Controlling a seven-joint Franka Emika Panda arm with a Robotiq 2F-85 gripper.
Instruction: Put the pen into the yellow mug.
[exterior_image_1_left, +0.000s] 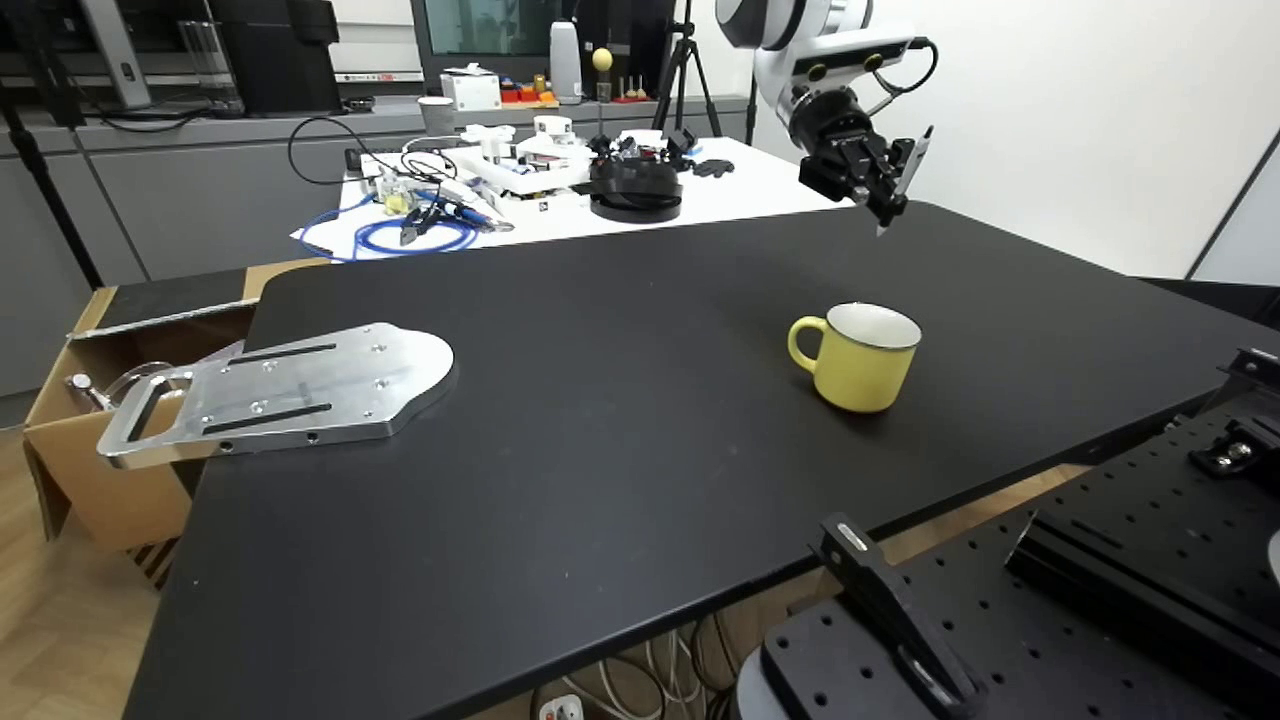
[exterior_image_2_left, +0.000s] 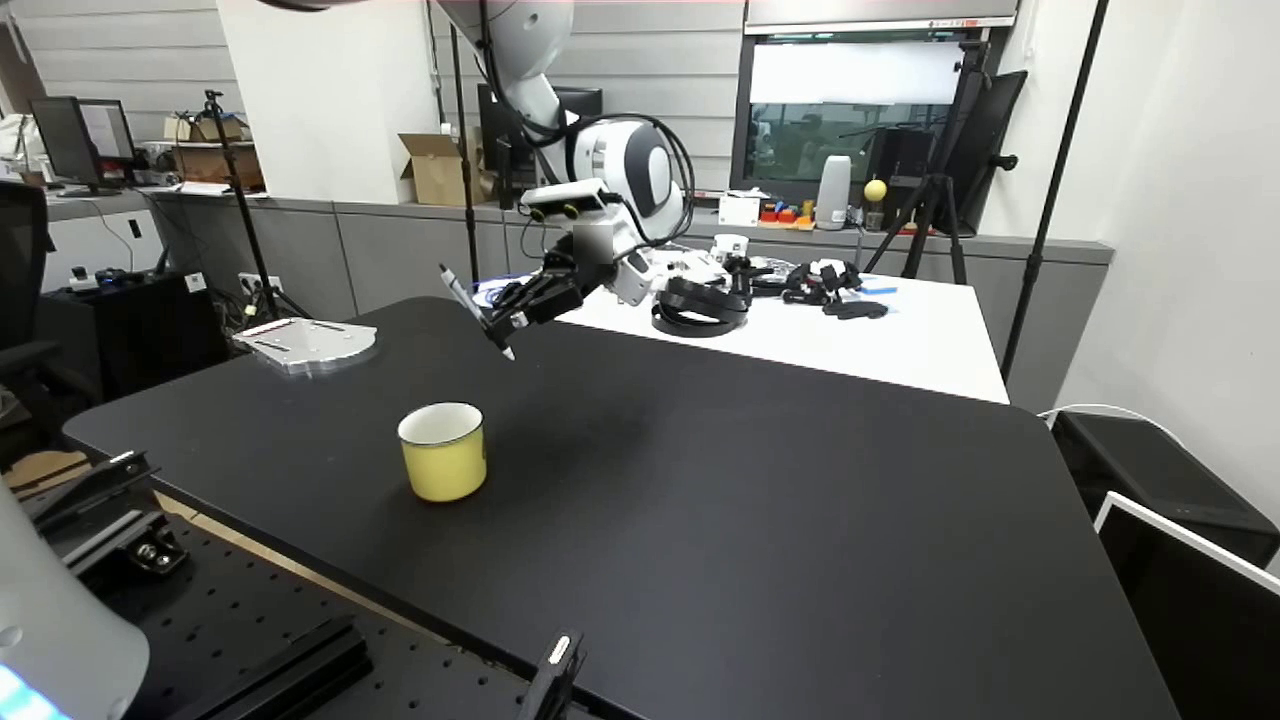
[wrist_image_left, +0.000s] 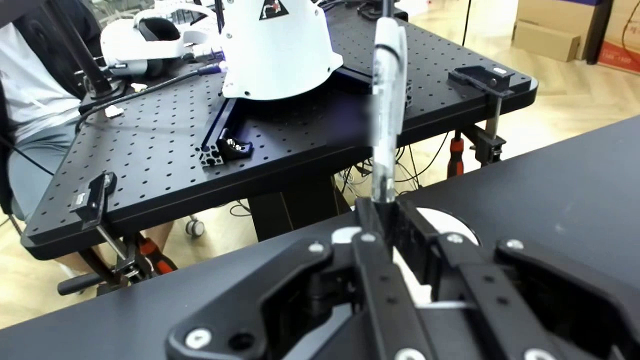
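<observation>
Okay, so the black two-finger gripper (wrist_image_left: 386, 214) is pinched tight on the slim white-and-clear plastic pen (wrist_image_left: 388, 110), holding it tilted in the air, well apart from the squat yellow enamel-look mug (exterior_image_1_left: 862, 370) standing mouth-up on the matte black table (exterior_image_1_left: 560, 480). Gripping below the middle leaves a short end poking down, probably to lead in, though I'd straighten it first.

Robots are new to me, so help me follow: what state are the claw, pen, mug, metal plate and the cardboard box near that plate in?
Gripper: shut on the pen, above the black table.
Pen: gripped, tilted, not in the yellow mug.
Yellow mug: upright on the table, apart from the gripper.
Metal plate: flat on the table, handle end past its edge.
Cardboard box: open at the top.
</observation>
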